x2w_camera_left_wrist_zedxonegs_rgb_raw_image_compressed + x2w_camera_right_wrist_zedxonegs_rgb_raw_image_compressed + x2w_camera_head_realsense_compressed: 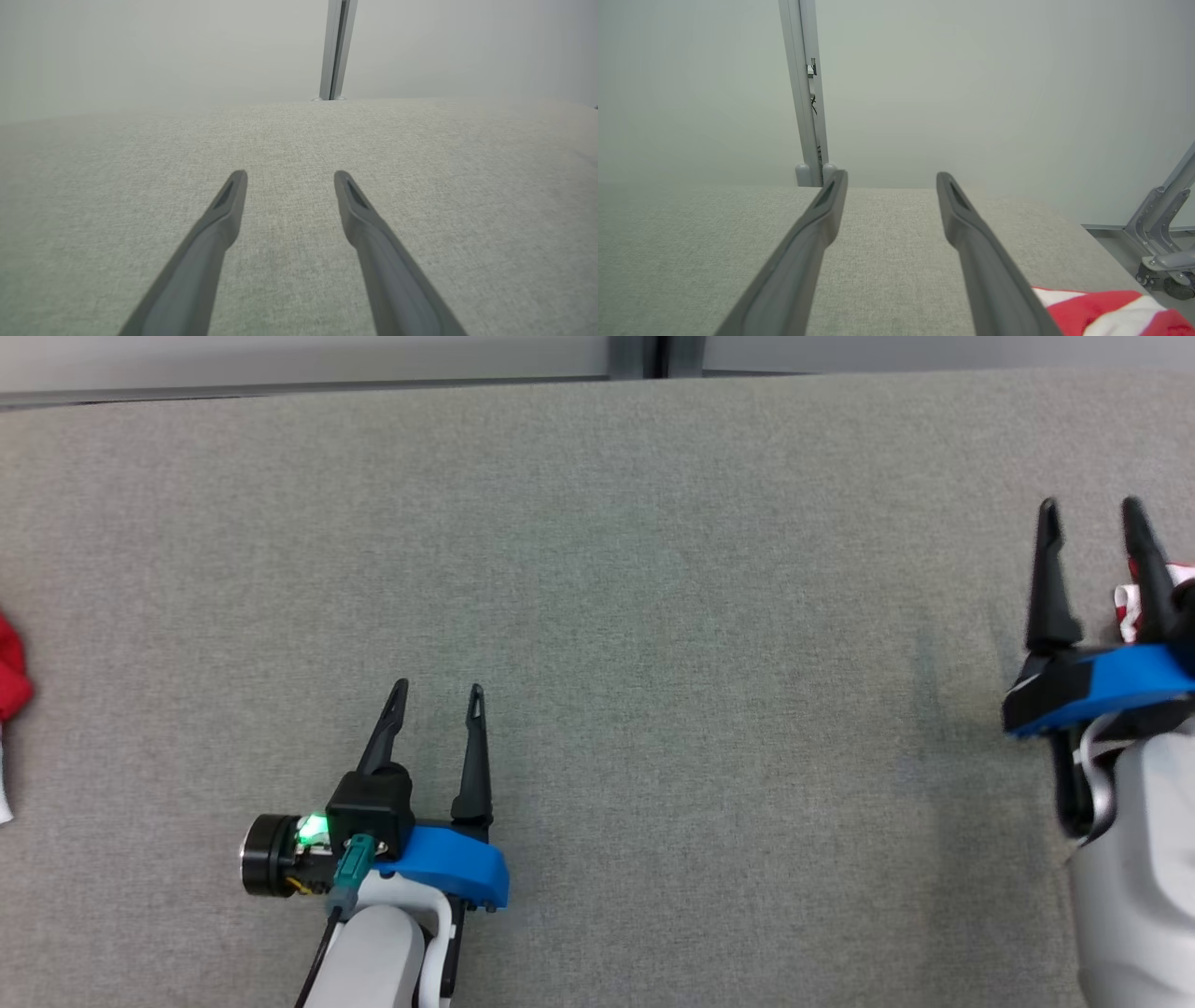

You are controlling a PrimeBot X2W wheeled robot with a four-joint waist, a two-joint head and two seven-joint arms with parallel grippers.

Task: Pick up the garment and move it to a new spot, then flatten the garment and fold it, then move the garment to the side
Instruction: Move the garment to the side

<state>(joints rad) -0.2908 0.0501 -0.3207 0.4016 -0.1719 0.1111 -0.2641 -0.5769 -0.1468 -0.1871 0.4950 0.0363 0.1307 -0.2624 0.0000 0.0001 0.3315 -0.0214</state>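
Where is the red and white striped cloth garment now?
The red and white striped garment lies at the head view's right edge on the grey fabric table, just beside the open right pincer.

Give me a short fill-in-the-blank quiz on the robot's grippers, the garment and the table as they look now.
1. The left gripper and the right gripper are both ____, holding nothing.
2. The garment beside the right gripper is striped red and ____.
3. The table is covered in ____ fabric.
Missing words: open; white; grey.
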